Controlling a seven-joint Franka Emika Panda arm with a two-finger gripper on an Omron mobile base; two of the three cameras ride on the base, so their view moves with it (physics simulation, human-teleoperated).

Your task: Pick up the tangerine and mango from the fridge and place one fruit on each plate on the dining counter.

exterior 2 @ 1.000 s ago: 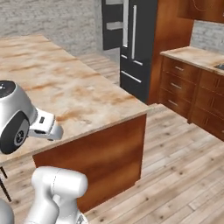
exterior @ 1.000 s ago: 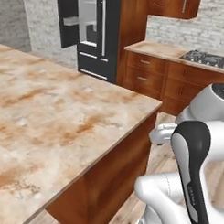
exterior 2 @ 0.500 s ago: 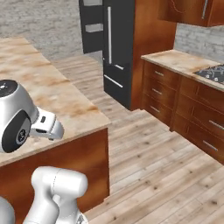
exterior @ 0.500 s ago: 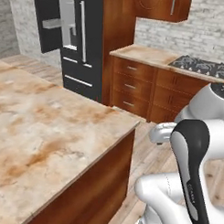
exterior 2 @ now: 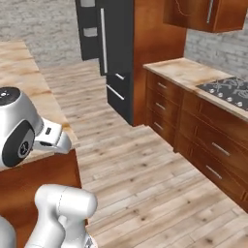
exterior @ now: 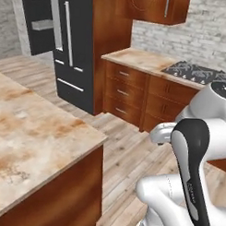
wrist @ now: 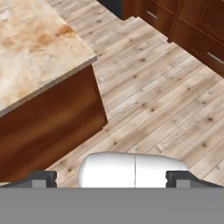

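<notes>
Low in the hand view, gripper (wrist: 111, 177): two dark fingertips (wrist: 43, 177) set far apart at the bottom edge, jaws spread wide, nothing between them, touching nothing. Beneath it lies pale wood plank floor (wrist: 166, 100), just off the corner of the dining counter (wrist: 35, 48).

Dining counter: beige stone top mottled rusty brown, red-brown wood base. Cut off by the frame on the left in the left base view (exterior: 35, 144); in the right base view (exterior 2: 19, 82) partly hidden behind the arm's white body. The part of its top that shows is bare.

Fridge (exterior: 75, 49): tall, black, long silver bar handles, standing against the far wall beside a red-brown cabinet column; also at the back of the right base view (exterior 2: 114, 53). Upper left door swung open, grey door bins showing in the left base view; contents of bins and interior too small and cut off to make out. Tangerine and mango cannot be made out.

Wall counter (exterior: 144, 60): beige top over drawer fronts, dark stove (exterior: 194, 71) set into it; upper cabinet (exterior 2: 203, 14) cut off at the top.
</notes>
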